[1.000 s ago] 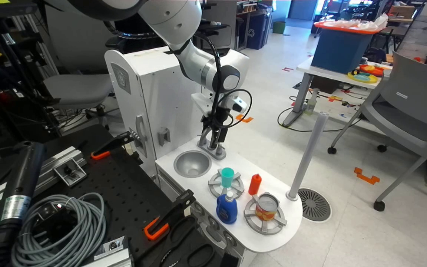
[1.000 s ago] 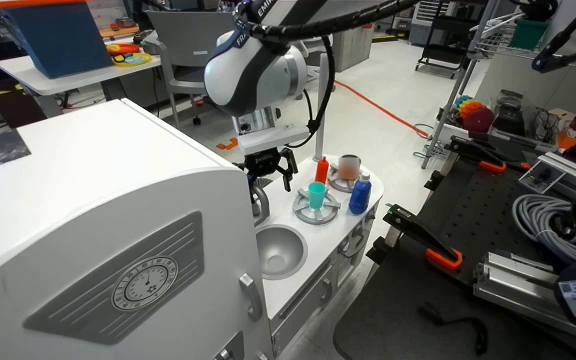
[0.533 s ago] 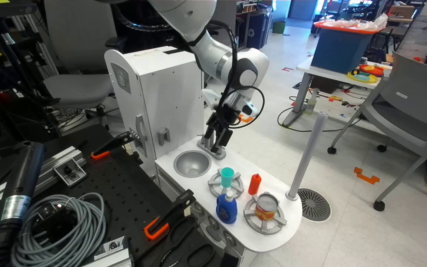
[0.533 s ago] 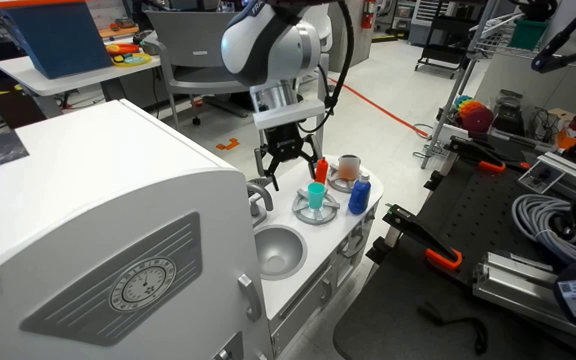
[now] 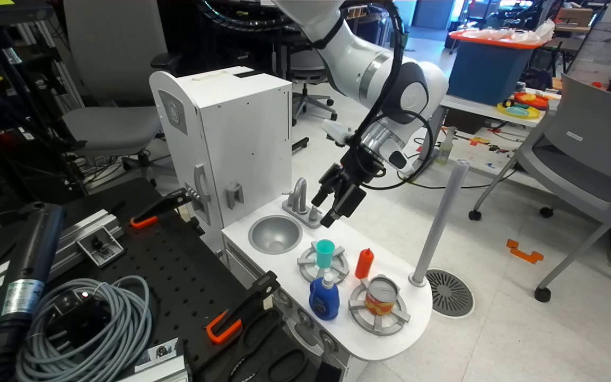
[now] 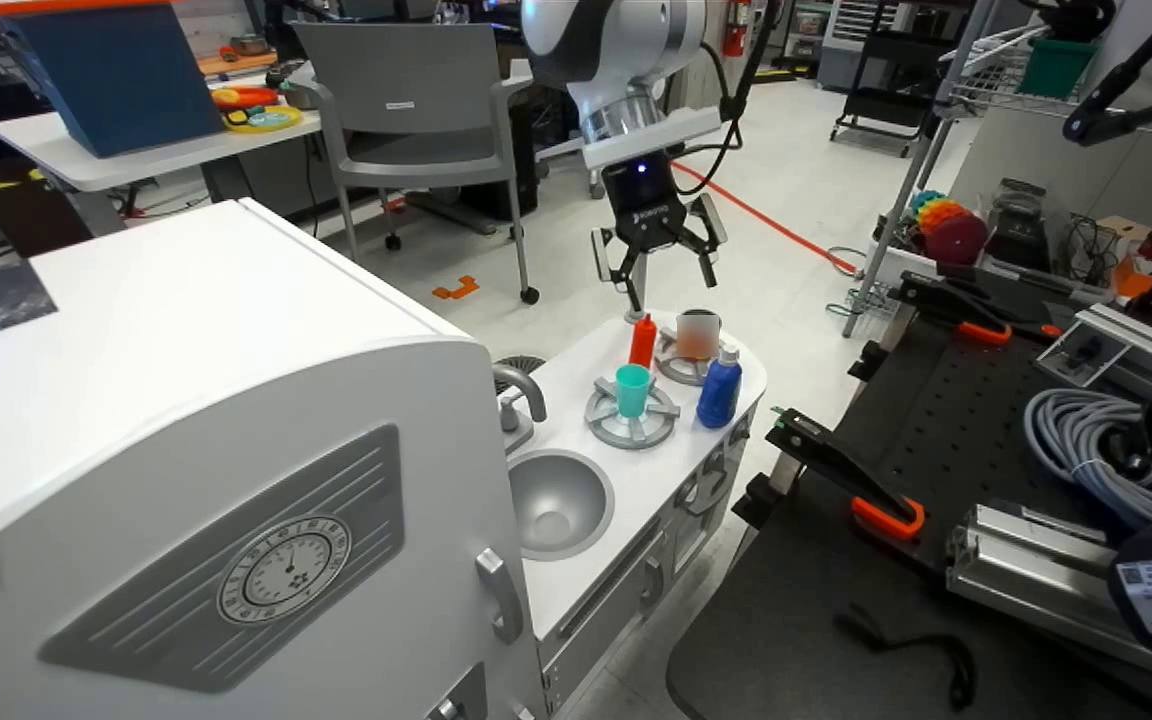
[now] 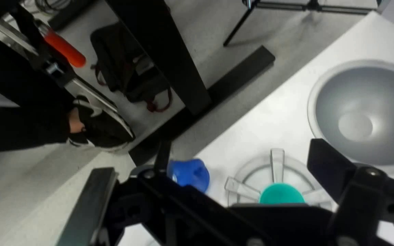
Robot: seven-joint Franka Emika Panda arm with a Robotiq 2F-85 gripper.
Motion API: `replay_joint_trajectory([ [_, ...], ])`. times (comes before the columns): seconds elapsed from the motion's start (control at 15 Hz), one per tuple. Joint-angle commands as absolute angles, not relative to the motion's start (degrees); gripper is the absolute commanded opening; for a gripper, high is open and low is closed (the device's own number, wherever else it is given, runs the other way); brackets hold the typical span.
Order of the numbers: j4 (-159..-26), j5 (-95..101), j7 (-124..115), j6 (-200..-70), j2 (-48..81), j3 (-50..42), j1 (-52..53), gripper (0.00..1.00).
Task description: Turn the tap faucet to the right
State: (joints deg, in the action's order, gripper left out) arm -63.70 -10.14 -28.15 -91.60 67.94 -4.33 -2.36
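Just beyond the round grey sink basin (image 5: 275, 241), on the white tabletop (image 5: 287, 268), the silver-grey tap faucet (image 5: 303, 196) stands upright. It is probably light, stiff plastic, not fragile, though smooth enough to slip; its curved spout looks the best place to take hold, pinched or pushed from the side near the bend. Right of the basin in both exterior views, well apart from the tap faucet, the hand (image 5: 321, 211) hovers, fingers spread around nothing. Also right of the basin follow a plastic-looking teal cup (image 5: 325, 253), a slim, taper-tipped red bottle (image 5: 364, 265) and a cylindrical orange-printed can (image 5: 381, 297).
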Motion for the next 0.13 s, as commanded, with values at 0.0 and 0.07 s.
replay_joint_trajectory([
  [0.0, -63.2, -10.4, -28.0, -90.5, 68.0, -4.6, -2.3, 1.00],
  [0.07, -63.2, -10.4, -28.0, -90.8, 68.0, -4.6, -2.3, 1.00],
])
